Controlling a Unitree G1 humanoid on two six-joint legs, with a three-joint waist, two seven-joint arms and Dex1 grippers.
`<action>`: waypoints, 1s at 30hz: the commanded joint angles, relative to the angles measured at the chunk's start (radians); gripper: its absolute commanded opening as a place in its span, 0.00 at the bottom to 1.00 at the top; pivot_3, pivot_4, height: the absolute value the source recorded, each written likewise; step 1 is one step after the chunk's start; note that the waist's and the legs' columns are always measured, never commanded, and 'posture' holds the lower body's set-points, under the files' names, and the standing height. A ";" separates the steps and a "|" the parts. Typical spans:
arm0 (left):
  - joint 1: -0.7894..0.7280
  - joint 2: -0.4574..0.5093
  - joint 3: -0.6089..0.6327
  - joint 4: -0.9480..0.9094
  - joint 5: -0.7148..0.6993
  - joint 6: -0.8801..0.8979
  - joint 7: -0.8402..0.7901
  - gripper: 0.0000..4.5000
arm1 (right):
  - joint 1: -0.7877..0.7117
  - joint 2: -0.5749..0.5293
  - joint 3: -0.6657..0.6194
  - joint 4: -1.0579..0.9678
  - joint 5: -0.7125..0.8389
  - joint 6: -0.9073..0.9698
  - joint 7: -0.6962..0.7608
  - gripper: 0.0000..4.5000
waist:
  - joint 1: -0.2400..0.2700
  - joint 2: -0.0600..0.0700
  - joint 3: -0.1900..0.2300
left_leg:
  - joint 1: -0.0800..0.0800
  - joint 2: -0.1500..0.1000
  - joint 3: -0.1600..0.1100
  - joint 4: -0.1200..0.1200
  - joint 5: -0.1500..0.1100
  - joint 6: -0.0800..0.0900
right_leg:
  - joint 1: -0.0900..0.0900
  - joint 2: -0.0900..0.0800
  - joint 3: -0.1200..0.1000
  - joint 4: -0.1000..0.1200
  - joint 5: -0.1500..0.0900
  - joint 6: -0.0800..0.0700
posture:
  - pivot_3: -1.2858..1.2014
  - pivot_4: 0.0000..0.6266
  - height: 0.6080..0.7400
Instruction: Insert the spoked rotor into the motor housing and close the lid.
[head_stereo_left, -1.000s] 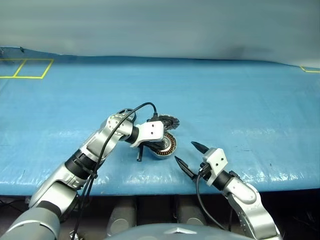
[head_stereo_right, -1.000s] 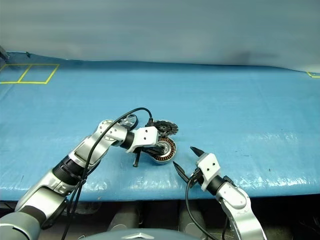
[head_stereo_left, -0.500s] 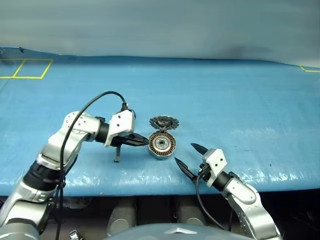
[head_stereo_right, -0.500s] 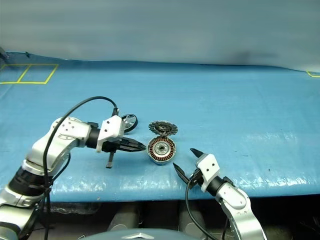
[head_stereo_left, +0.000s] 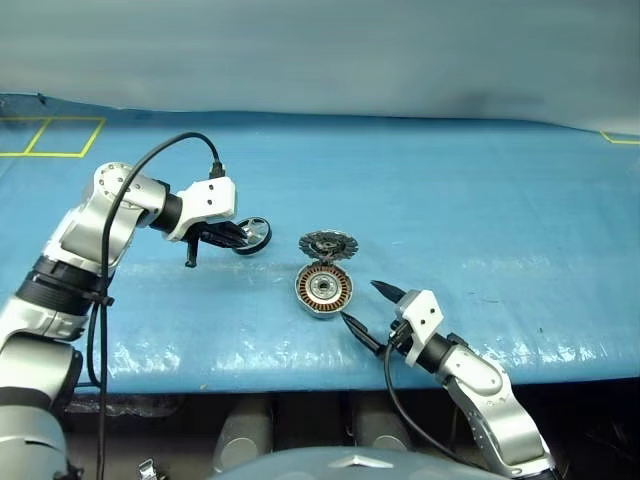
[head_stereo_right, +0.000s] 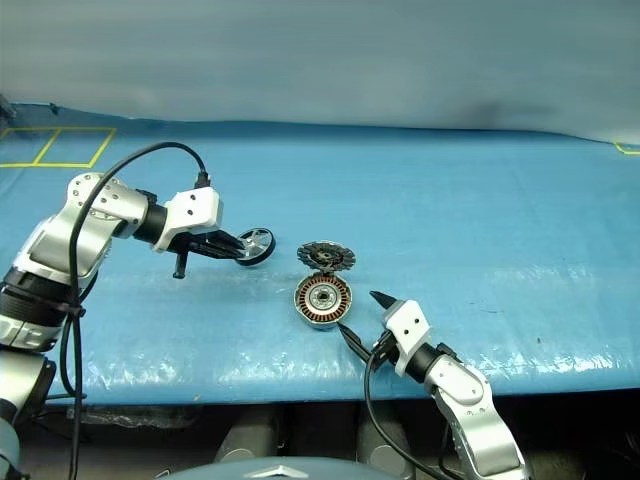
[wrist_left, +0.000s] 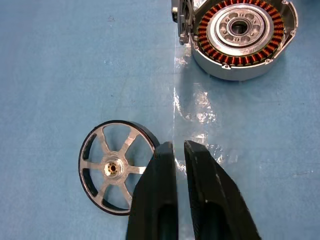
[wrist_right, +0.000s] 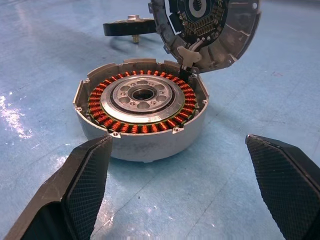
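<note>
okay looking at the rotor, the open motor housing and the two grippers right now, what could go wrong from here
The left gripper has its fingers almost together beside the spoked rotor, which lies flat on the blue mat; a pinch there may miss or push it. The lid stands upright over the motor housing, and the open right gripper close by could knock it.

The two head cameras are looking forward and down over the blue desk (head_stereo_left: 480, 200) from well back, both taking in the same stretch: the left tool (head_stereo_left: 236, 235), the right tool (head_stereo_left: 367, 308), and the motor housing (head_stereo_left: 323, 290) lying between them. The left wrist camera is looking almost straight down along the left tool (wrist_left: 179, 148), close to the desk, with the spoked rotor (wrist_left: 116, 167) just beside its fingertips. The right wrist camera is looking low and nearly level between the right tool's spread fingers (wrist_right: 80, 185), very near the motor housing and its raised lid (wrist_right: 207, 30); both wrist views are sharing that housing.
</note>
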 joint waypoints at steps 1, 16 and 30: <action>-0.083 -0.020 -0.026 0.101 0.071 -0.094 -0.020 0.43 | 0.004 -0.001 -0.010 -0.021 0.010 -0.009 -0.001 1.00 | -0.001 0.000 0.000 | 0.000 0.000 0.000 0.000 0.000 0.000 | 0.000 0.000 0.000 0.000 0.000 0.000 | 0.52 0.24 1.00; -0.302 -0.143 -0.086 0.539 0.250 -0.299 -0.061 0.51 | 0.011 0.000 -0.016 -0.026 0.003 -0.007 -0.021 1.00 | -0.004 0.000 0.000 | 0.000 0.000 0.000 0.000 0.000 0.000 | 0.000 0.000 0.000 0.000 0.000 0.000 | 0.52 0.24 1.00; -0.378 -0.217 -0.125 0.632 0.346 -0.394 -0.071 0.70 | 0.011 0.003 -0.008 -0.035 0.011 0.011 -0.021 1.00 | -0.005 0.000 0.000 | -0.001 0.000 0.000 0.001 0.000 0.000 | 0.000 0.000 0.000 0.001 0.001 0.001 | 0.52 0.24 1.00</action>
